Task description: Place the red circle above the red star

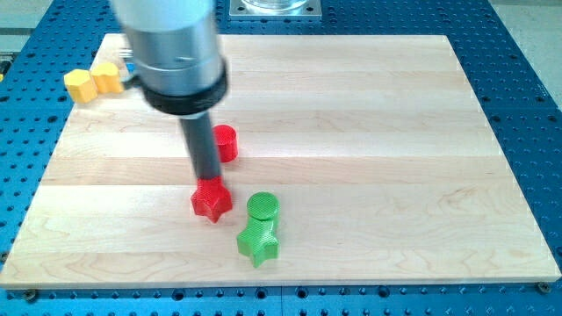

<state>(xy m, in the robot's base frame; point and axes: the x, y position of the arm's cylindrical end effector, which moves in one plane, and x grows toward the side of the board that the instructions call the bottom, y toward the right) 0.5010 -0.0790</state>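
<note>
The red circle point(226, 142) lies on the wooden board, left of centre. The red star point(212, 201) lies below it, slightly to the view's left. My dark rod comes down between them; my tip point(208, 179) rests at the star's top edge, below and to the left of the circle. Whether the tip touches the star cannot be told. The rod hides part of the circle's left side.
A green circle point(262, 207) and a green star point(259, 241) lie just right of and below the red star. Two yellow blocks point(92, 82) sit at the board's top left corner, a bit of blue behind them. The board point(395, 175) rests on a blue perforated table.
</note>
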